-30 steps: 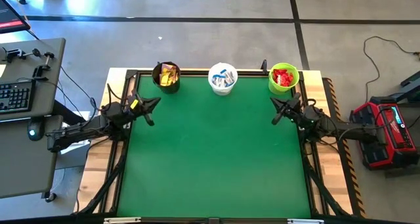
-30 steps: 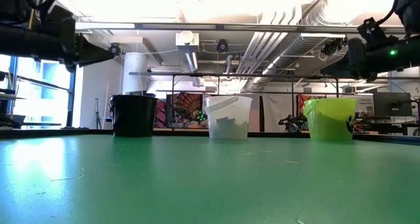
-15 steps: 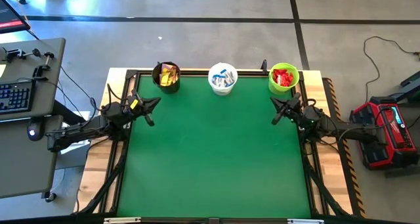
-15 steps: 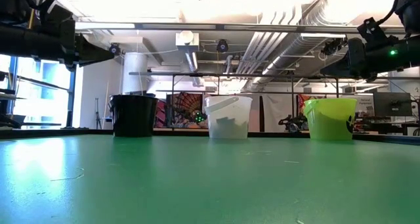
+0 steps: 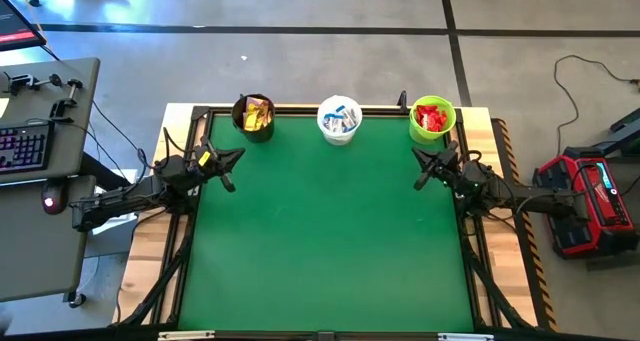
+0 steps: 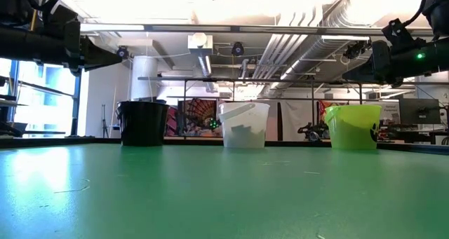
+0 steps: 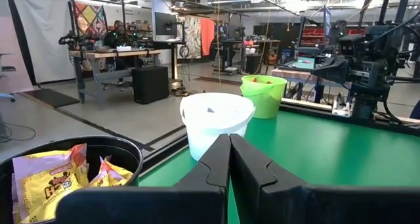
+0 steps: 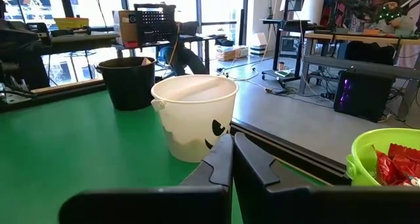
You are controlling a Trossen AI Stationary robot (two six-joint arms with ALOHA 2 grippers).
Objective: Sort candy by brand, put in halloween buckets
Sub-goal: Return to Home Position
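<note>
Candy [image 5: 340,116] looks fully sorted to me. Green table [image 5: 330,241] fills the middle of the high view, with no loose packets that I can spot. Along its upper edge, left to right: black bucket [image 5: 253,116], white bucket [image 5: 339,120], lime green bucket [image 5: 432,118]. Left gripper [image 5: 232,169] sits mid-left and right gripper [image 5: 425,169] mid-right, both clenched on nothing. Yellow packets [image 5: 257,112] are in black, white-and-blue packets [image 5: 343,113] in white, red packets [image 5: 431,114] in green. Both arms are already parked and still; no tucking in, no grabbing.

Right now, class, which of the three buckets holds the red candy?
The lime green bucket, at the row's right end, holds red candy; the black bucket has yellow packets, the white bucket white-and-blue ones.
</note>
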